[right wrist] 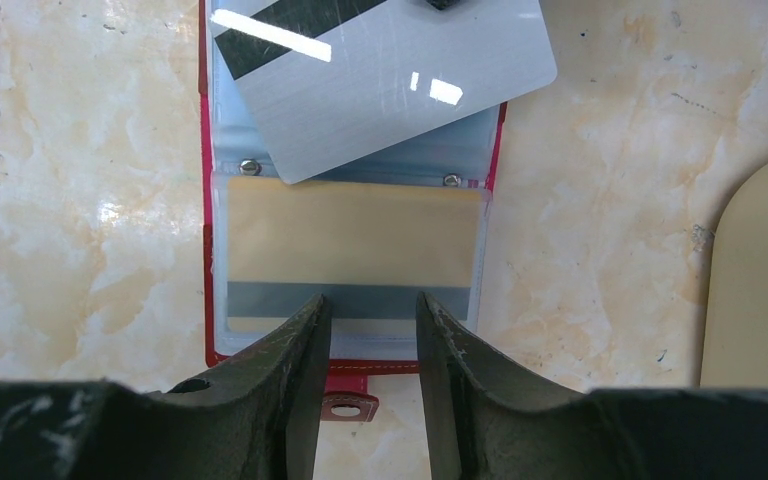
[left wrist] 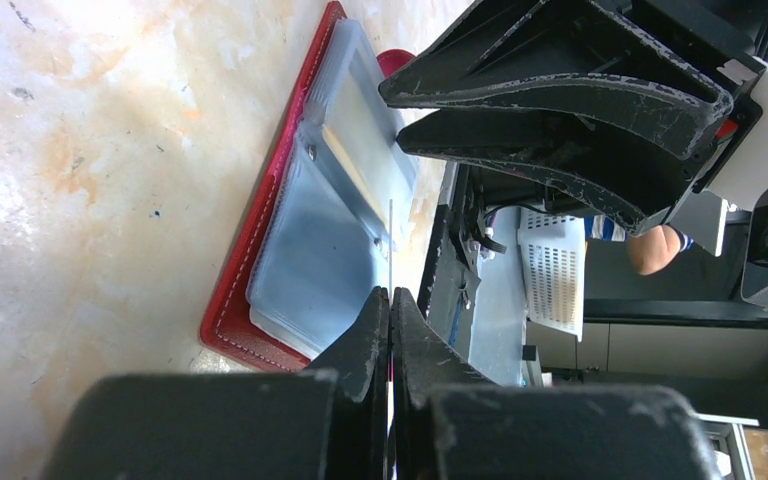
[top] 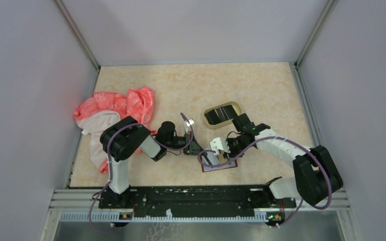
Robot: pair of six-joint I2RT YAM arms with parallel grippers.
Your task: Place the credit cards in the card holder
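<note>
A pink cloth (top: 115, 106) is lying bunched at the far left of the desk (top: 191, 85), beside the left arm. That arm is reaching toward the middle. The left claw (left wrist: 390, 310) is pressing its fingers fully together, and a thin edge is showing between their tips. This looks like the grey card (right wrist: 390, 80), seen edge-on from the left wrist. The card, which has a dark stripe, is sitting tilted over the far half of the card holder (right wrist: 375, 367), and a dark tip is meeting its far edge.

The red card holder is lying open and flat on the desk, near the front and just right of centre, with its clear sleeves facing up. A gold-tan card (right wrist: 350, 230) is sitting inside the nearer sleeve, and the snap tab (right wrist: 350, 405) is sticking out at the near edge.

The right claw (right wrist: 371, 310) is standing partly open over that nearer sleeve, gripping nothing. Whether its fingertips are touching the sleeve I cannot tell.

Further right and behind, the oval tan tray (right wrist: 760, 300) is holding dark cards (top: 220, 115).
</note>
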